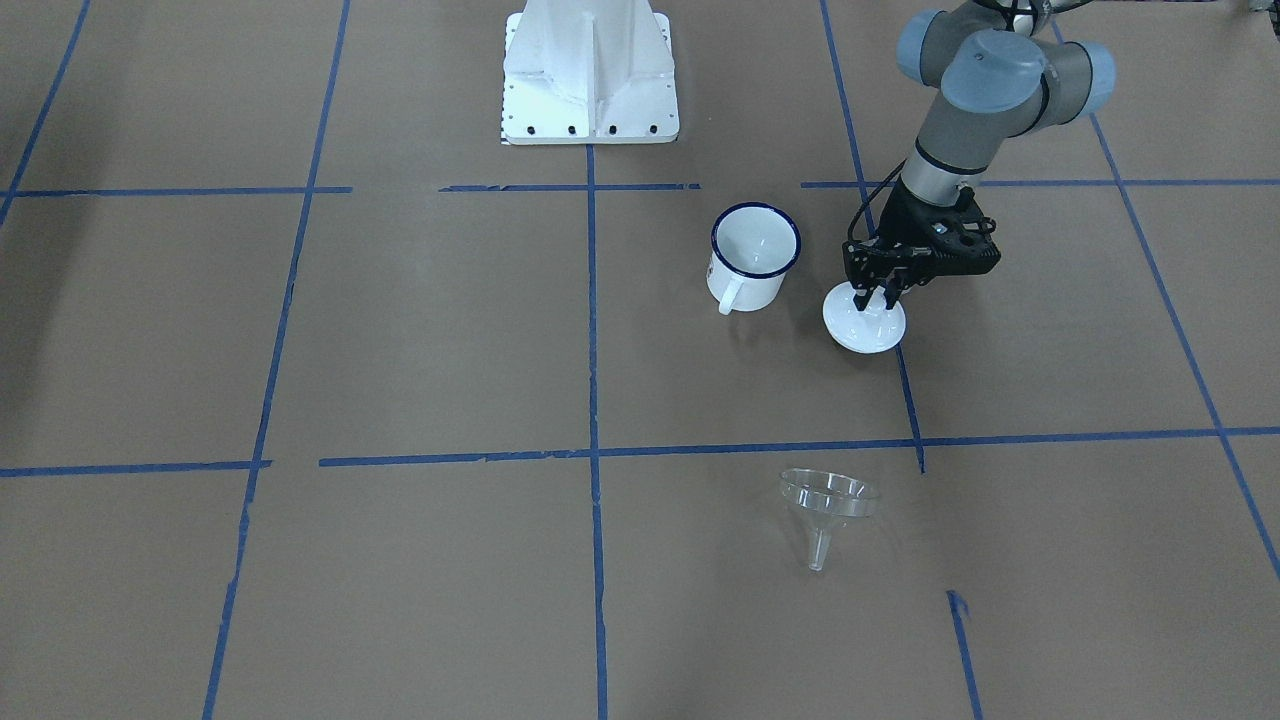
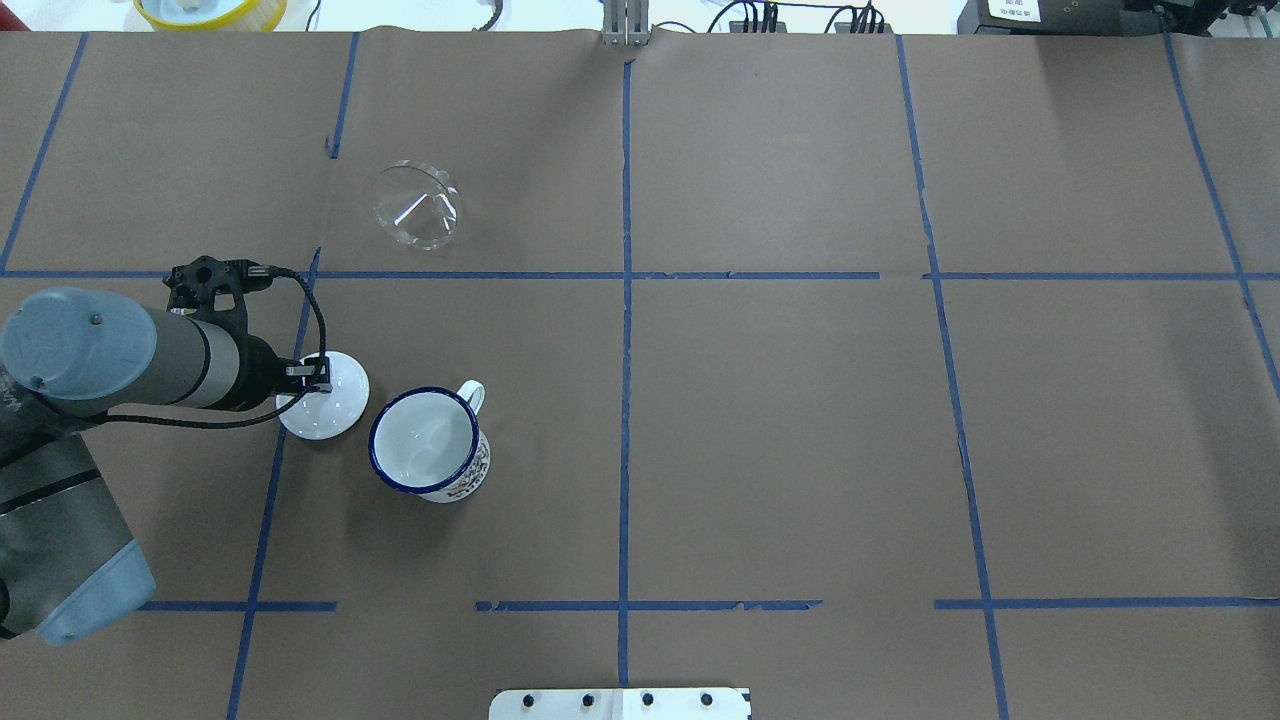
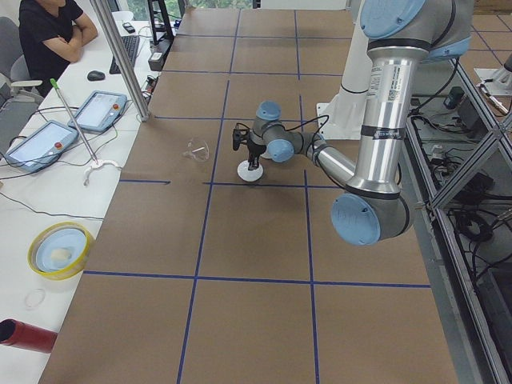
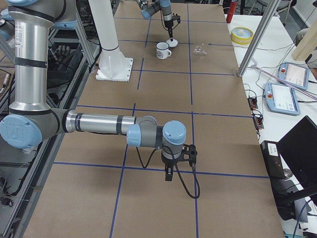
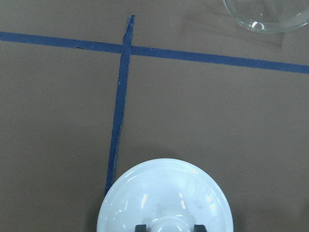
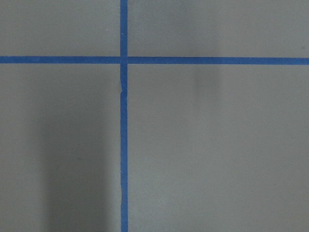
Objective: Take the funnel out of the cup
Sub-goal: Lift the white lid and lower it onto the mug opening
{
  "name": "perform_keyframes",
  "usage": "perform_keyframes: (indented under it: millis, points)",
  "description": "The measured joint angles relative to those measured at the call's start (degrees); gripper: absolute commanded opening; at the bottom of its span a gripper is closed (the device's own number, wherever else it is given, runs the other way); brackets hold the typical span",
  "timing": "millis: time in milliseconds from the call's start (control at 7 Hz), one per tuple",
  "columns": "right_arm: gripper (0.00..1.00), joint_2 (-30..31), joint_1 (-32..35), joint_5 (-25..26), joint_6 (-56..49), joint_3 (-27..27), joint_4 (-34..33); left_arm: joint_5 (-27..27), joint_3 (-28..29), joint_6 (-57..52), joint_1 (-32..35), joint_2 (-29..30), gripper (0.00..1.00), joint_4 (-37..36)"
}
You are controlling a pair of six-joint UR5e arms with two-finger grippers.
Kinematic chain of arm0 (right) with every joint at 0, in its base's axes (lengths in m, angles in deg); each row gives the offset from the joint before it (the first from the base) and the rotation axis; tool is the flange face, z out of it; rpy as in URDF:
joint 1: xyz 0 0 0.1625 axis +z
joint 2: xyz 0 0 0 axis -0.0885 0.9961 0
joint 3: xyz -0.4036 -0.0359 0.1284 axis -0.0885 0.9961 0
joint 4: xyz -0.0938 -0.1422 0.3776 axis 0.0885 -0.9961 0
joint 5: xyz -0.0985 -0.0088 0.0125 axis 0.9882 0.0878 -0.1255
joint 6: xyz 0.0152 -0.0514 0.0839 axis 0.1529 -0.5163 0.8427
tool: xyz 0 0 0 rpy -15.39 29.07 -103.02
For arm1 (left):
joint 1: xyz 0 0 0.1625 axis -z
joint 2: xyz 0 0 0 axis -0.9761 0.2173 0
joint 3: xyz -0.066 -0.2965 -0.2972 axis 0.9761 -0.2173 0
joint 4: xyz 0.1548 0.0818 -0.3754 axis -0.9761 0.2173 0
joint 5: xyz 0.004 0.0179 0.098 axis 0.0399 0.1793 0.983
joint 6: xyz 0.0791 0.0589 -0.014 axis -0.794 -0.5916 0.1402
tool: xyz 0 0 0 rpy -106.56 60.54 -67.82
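The funnel [image 1: 827,505] is lying on the desk [image 1: 400,330], well apart from the empty cup [image 1: 755,258], while the left end effector [image 1: 875,298] is pinching a lid [image 1: 860,335] near that cup, where a sideways swing could be knocking it over; the right end effector [image 4: 169,176] is empty, though showing too little to tell whether it is open or closed

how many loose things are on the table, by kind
mug: 1
lid: 1
funnel: 1
total: 3
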Motion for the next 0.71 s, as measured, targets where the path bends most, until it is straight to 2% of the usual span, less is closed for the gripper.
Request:
perform_keyframes:
  millis: [429,714]
  points:
    - [1.0,0.0,0.0,0.0,0.0,0.0,0.0,-1.1,-12.0,-1.9,4.9,1.3,0.0,-15.2]
    - [1.0,0.0,0.0,0.0,0.0,0.0,0.0,-3.2,-16.4,2.2,3.7,3.8,0.0,-21.7]
